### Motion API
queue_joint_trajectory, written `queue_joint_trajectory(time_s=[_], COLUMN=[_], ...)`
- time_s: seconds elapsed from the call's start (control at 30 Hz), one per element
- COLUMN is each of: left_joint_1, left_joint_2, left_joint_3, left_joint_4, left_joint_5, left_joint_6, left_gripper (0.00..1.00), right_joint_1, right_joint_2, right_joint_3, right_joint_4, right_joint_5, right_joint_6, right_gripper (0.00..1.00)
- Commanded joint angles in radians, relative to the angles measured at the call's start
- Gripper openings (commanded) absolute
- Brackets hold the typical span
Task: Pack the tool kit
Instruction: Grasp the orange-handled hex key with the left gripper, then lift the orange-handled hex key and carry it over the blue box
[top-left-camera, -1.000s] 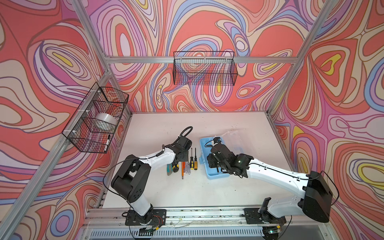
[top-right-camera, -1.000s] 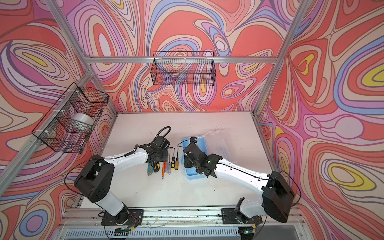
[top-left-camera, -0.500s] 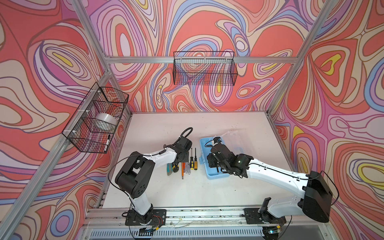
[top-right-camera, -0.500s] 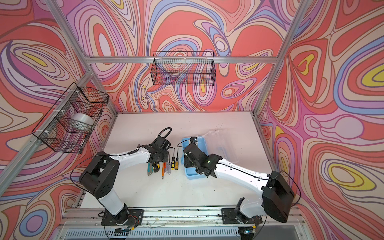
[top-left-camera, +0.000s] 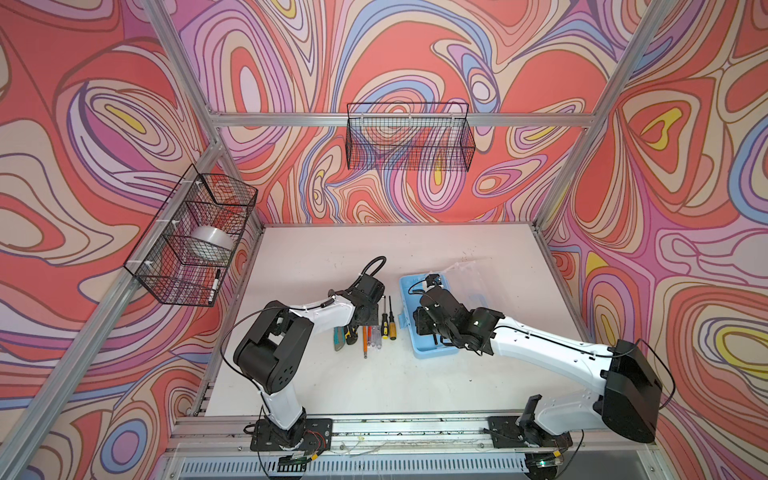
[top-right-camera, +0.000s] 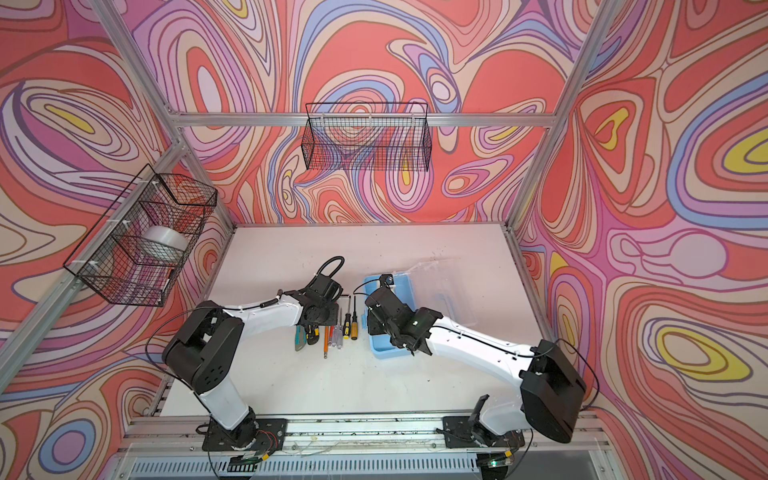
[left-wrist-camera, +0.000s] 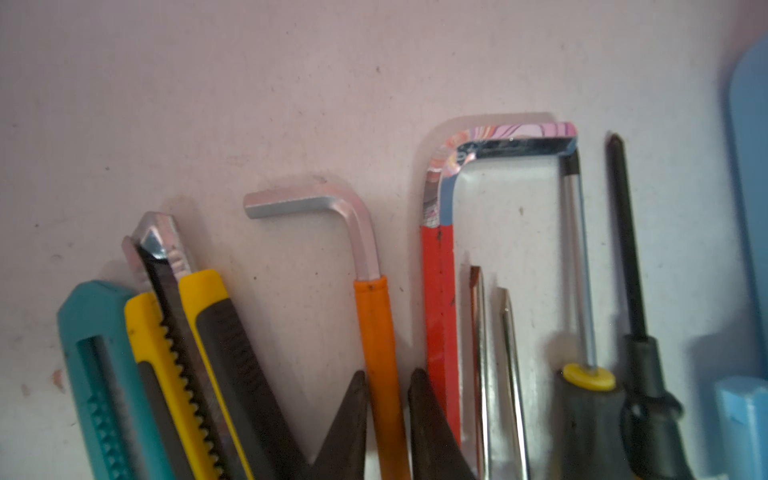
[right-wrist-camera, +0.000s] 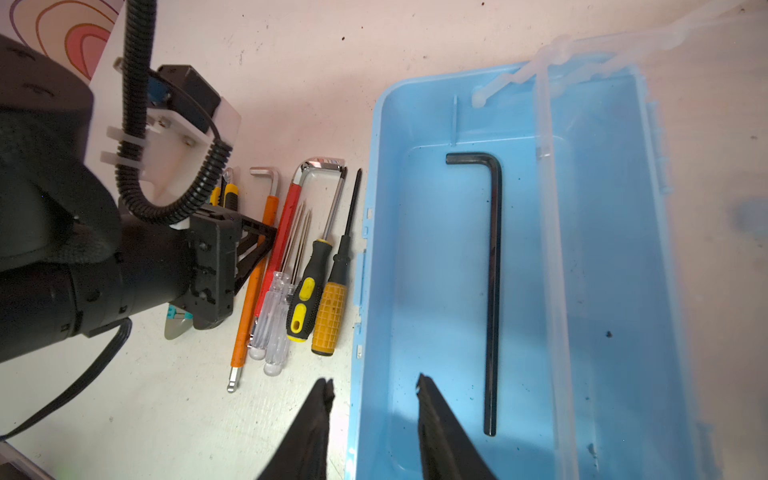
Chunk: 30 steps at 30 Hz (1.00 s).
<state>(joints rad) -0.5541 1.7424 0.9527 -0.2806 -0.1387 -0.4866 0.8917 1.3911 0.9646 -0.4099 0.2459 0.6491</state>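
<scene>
Light-blue plastic, the tool kit (top-left-camera: 434, 352) lies open right of centre on the worktop (top-left-camera: 332, 249), with a black hex key (right-wrist-camera: 493, 291) inside. The right pincer (right-wrist-camera: 374, 380) hangs released astride its left wall. Just left of the box, the left pincer (left-wrist-camera: 388, 373) is closing on an orange hex key (left-wrist-camera: 376, 324) lying flat.

Top views look down from high — wrist views close, sharing screwdrivers (right-wrist-camera: 305, 291).

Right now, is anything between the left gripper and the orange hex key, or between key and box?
First, nothing: the left gripper straddles the orange hex key. Red hex key and screwdrivers lie flat between it and the open box.
</scene>
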Motion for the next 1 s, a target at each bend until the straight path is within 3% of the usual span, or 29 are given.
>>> queue_joint_trajectory(time_s=[0.0, 0.27, 0.4, 0.6, 0.73, 0.97], left_joint_1=[0.005, 0.01, 0.023, 0.022, 0.003, -0.12], left_joint_2=[0.012, -0.031, -0.123, -0.323, -0.371, -0.316], left_joint_3=[-0.039, -0.037, -0.022, -0.013, -0.028, -0.007], left_joint_4=[-0.022, -0.026, -0.043, 0.008, 0.136, 0.288], left_joint_5=[0.018, -0.001, 0.045, 0.176, 0.275, 0.22], left_joint_6=[-0.013, -0.001, -0.026, -0.142, -0.283, -0.404], left_gripper=[0.14, 0.0, 0.0, 0.0, 0.0, 0.0], right_joint_1=[0.004, 0.001, -0.018, -0.062, -0.125, -0.199], right_joint_2=[0.012, 0.008, -0.011, -0.069, -0.103, -0.137], right_joint_3=[-0.02, -0.012, -0.012, -0.041, -0.052, -0.037], right_joint_4=[0.018, 0.019, 0.034, 0.083, 0.091, 0.043], right_joint_5=[0.013, 0.012, -0.027, -0.087, -0.139, -0.146], right_joint_6=[0.005, -0.003, -0.001, 0.011, 0.003, -0.051], right_gripper=[0.36, 0.36, 0.36, 0.36, 0.36, 0.36])
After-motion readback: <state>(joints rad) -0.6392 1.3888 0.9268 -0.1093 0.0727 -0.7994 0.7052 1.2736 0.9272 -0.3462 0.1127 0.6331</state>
